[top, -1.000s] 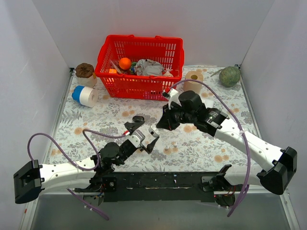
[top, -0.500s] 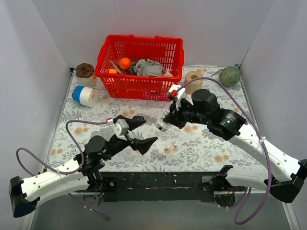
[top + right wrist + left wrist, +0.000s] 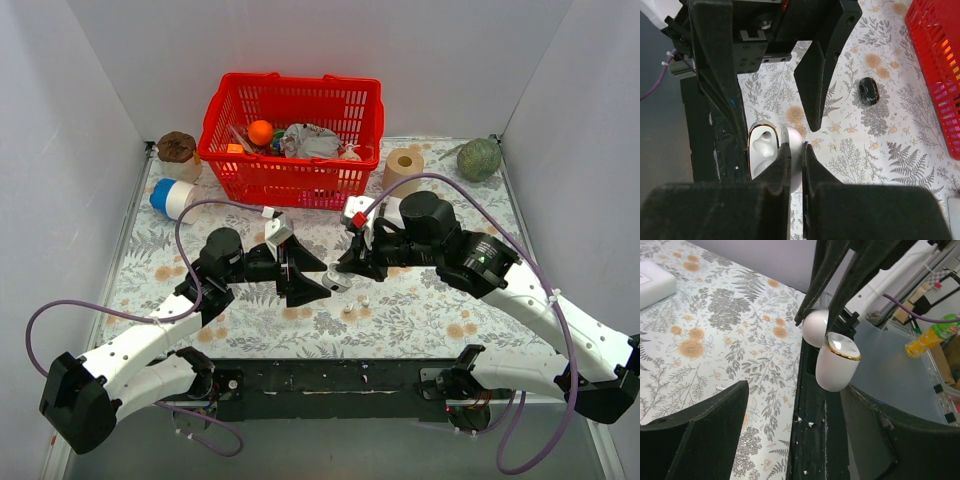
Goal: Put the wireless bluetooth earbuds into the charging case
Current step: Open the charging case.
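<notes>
— Why is the white case (image 3: 762,152) held up in the air between the two arms?

— My guess is a handover. The right gripper (image 3: 796,150) holds it out so the other arm can take the body. Its fingers (image 3: 777,170) are pinched tight on the flipped-open lid, so the body with its two hollows hangs free beside them.

— And the left gripper (image 3: 797,405)?

— It is spread wide, with one finger on each side of the case. It touches nothing and holds nothing.

— Is anything in the case?

— The hollows look empty. Two tiny white earbuds (image 3: 365,298) lie close together on the flowered table (image 3: 160,260), just to the near side of the raised case.

— What about that black oval (image 3: 868,91)?

— It lies on the table, toward the red basket (image 3: 935,75). Whether it is a bud or a second case, I can't tell.
</notes>
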### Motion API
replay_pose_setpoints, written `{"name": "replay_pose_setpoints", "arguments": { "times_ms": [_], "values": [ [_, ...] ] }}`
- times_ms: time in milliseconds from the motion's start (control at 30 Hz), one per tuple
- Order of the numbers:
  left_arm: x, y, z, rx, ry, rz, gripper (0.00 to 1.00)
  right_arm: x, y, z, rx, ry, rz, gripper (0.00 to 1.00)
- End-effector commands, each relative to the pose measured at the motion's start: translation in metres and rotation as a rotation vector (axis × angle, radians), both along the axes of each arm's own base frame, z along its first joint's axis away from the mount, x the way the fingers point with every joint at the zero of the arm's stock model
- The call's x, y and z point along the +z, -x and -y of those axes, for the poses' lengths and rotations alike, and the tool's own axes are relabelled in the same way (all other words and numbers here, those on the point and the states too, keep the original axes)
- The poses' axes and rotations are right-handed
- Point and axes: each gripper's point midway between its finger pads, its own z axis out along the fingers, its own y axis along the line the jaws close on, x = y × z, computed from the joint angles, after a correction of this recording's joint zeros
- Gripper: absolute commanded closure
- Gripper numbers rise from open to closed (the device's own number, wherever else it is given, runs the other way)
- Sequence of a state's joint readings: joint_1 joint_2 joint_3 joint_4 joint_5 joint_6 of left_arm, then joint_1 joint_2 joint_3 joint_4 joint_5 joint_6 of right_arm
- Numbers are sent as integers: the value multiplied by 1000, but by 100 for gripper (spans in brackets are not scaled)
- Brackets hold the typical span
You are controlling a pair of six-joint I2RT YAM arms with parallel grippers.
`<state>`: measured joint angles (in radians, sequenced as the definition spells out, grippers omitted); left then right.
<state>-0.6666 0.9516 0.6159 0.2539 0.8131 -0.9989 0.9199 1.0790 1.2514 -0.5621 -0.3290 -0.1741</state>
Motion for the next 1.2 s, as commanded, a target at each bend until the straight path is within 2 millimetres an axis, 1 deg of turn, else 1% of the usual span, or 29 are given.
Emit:
{"name": "replay_pose_setpoints", "arguments": {
  "times_ms": [0, 300, 567, 633, 1000, 1167],
  "values": [
    [33, 22, -2, -132, 81, 71, 27, 25, 13, 1, 61, -60, 46, 99],
    [30, 23, -1, -140, 110, 70, 30, 22, 3, -9, 26, -67, 29, 99],
    [21, 21, -2, -114, 112, 74, 38, 20, -5, -18, 4, -72, 8, 99],
    [21, 20, -2, -112, 114, 77, 39, 21, -6, -20, 0, -76, 8, 99],
    [19, 19, -1, -116, 126, 75, 49, 14, -10, -28, -4, -60, -15, 99],
    [15, 20, 0, -125, 116, 69, 57, 14, -11, -29, -7, -60, -16, 99]
  ]
}}
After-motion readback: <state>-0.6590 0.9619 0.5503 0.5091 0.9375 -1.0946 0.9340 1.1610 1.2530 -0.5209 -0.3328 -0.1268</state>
